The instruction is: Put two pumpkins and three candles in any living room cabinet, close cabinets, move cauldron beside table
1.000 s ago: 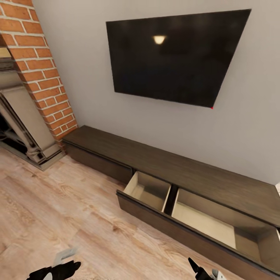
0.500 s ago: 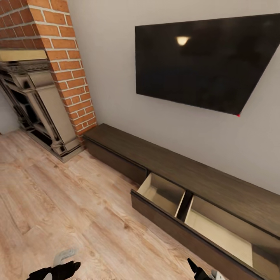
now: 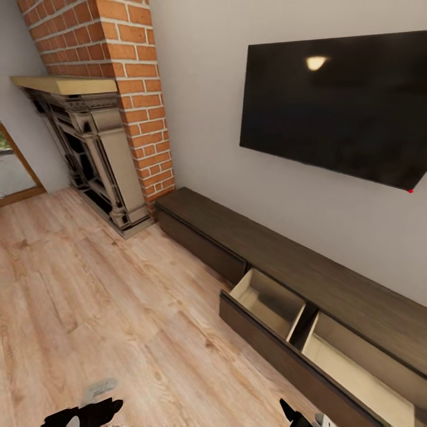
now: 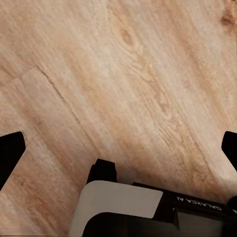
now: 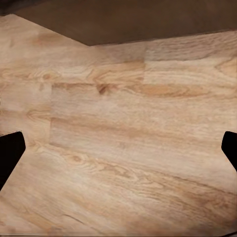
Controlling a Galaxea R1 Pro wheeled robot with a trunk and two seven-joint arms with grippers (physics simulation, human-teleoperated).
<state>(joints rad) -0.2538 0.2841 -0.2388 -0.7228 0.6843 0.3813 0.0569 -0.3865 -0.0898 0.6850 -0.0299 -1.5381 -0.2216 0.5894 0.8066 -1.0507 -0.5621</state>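
Note:
The long low dark-brown cabinet (image 3: 284, 261) runs along the wall under the television. Its wide drawer (image 3: 270, 341) stands pulled out, and both pale beige compartments show nothing inside. The closed drawer front (image 3: 198, 243) lies nearer the fireplace. My left gripper (image 3: 89, 412) and right gripper (image 3: 296, 415) hang low over the wood floor. In the wrist views the left gripper (image 4: 118, 148) and right gripper (image 5: 118, 148) are open, fingers wide apart, holding nothing. The cabinet's dark front (image 5: 123, 19) lies ahead of the right gripper. Pumpkins, candles, cauldron and table are out of view.
A brick chimney (image 3: 136, 89) with an ornate fireplace (image 3: 89, 160) and pale mantel stands left of the cabinet. A black television (image 3: 338, 107) hangs on the wall. A doorway (image 3: 12, 172) is at the far left. Wood floor (image 3: 107, 296) spreads in front.
The whole head view has shifted: the camera has turned left, so fireplace and doorway have come into the picture and the open drawer sits further right. Both grippers keep their place in the picture.

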